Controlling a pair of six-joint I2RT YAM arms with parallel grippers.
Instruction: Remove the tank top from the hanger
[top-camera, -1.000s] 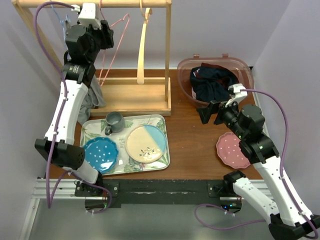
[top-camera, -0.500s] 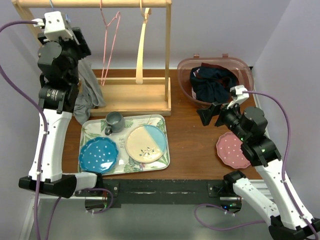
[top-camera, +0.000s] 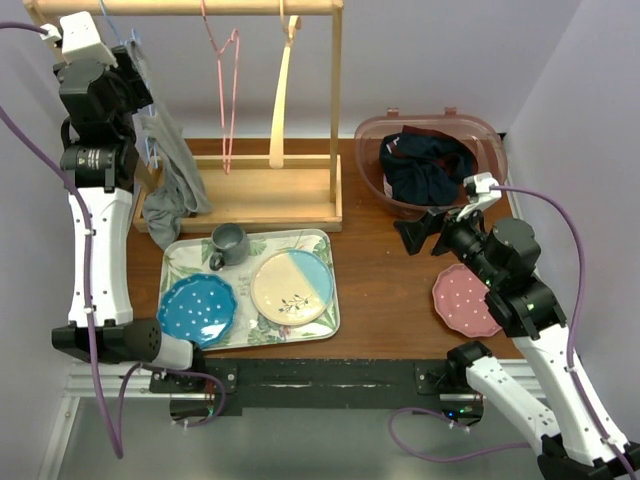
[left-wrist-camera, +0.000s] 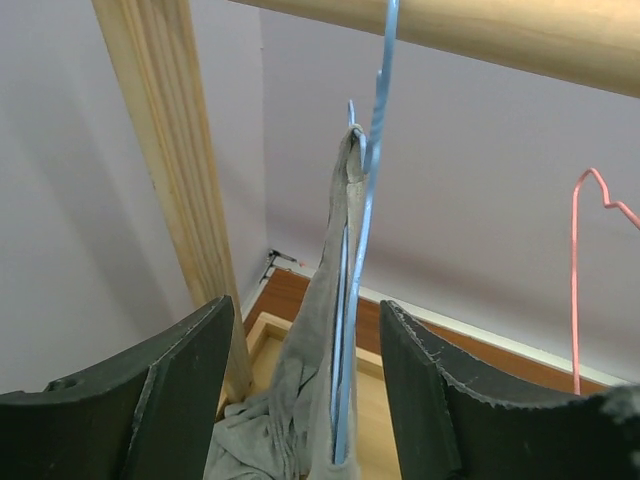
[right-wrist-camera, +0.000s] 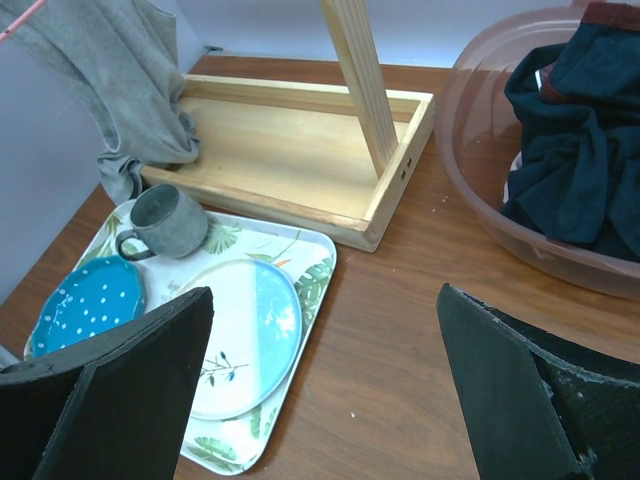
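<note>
The grey tank top (left-wrist-camera: 312, 350) is hanging from the blue hanger (left-wrist-camera: 378, 100) at the wooden rack's (left-wrist-camera: 170, 150) left end, with the left gripper (left-wrist-camera: 305, 330) straddling its strap, jaws apart, apparently lining up a grasp that calls for pinching cloth, not wire.
</note>
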